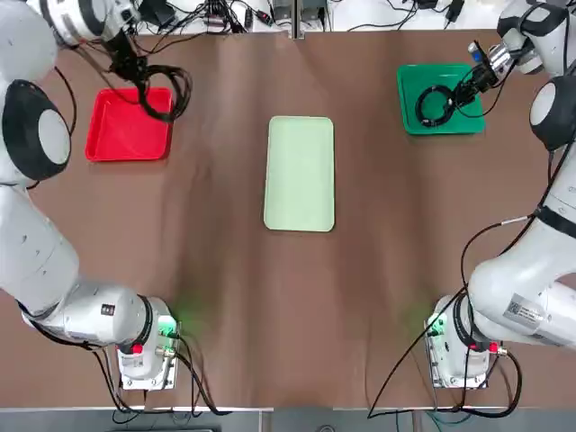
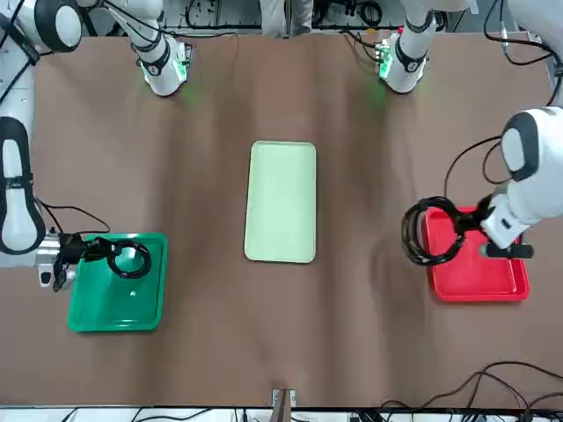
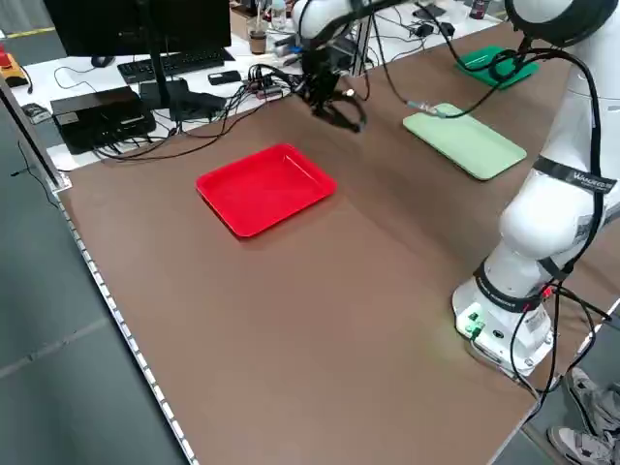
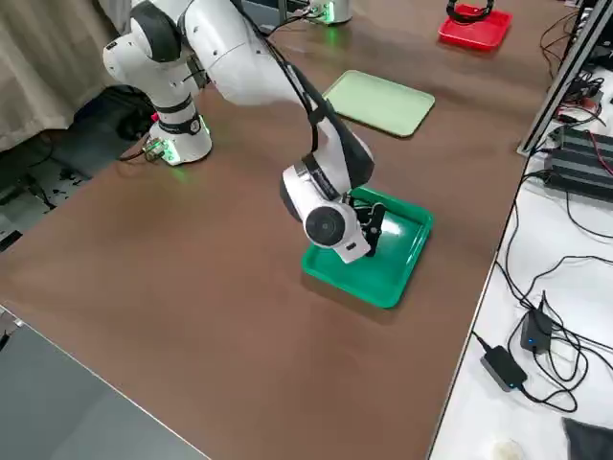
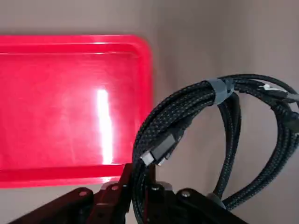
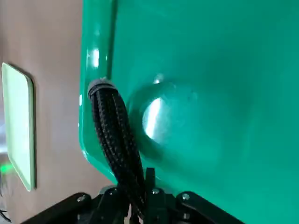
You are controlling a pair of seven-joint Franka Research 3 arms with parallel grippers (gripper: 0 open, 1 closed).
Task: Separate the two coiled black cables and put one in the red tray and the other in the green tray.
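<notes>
A: Left tool [image 1: 137, 79] first: it hangs over the red tray's [image 1: 112, 135] inner edge, clamped on the larger cable [image 1: 166, 90]. In the left wrist view the fingers [image 5: 125, 179] pinch one side of the coil; the rest of the loop dangles beyond the tray rim, over the bare surface [image 1: 225, 297].

B: Is that cable in the tray?

A: Not yet. It looks lifted, and most of the loop sits outside the rim. My read is that it needs shifting toward the tray's middle before letting go.

B: Centre of the surface?

A: Only the pale green tray [image 1: 300, 173], nothing in it and not part of the job.

B: Right side?

A: Right tool [image 1: 470, 88] is over the dark green tray [image 1: 414, 121], closed on the smaller cable [image 1: 436, 103]. The coil is inside the rim; whether it rests on the tray floor I cannot tell.

B: Progress?

A: The cables are well apart, so separation is done. Both releases remain; the right one looks closer to finished.
</notes>
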